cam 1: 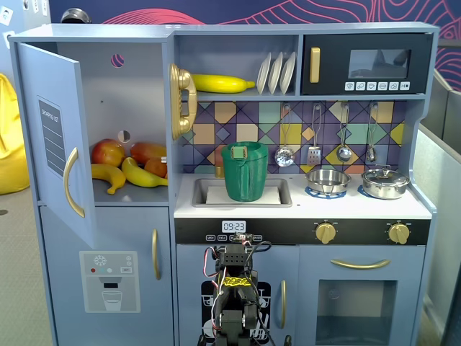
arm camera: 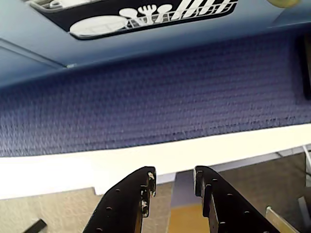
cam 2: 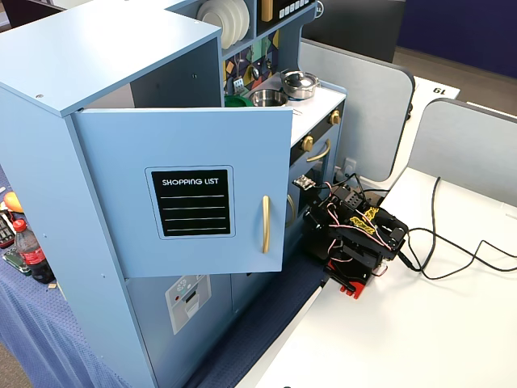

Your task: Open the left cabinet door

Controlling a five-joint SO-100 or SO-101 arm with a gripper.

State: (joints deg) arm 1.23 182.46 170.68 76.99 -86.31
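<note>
I see the end effector [arm camera: 174, 182] at the bottom of the wrist view, fingers narrowly parted, holding nothing. At the fixed view's left, the left cabinet door [cam 1: 57, 137] stands swung open.

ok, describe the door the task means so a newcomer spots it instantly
On the blue toy kitchen, look at the top-left compartment holding fruit. Its door, the left cabinet door, stands swung open. Unlike the ice-dispenser door below, it carries a black SHOPPING LIST panel; both have a vertical gold handle.
</note>
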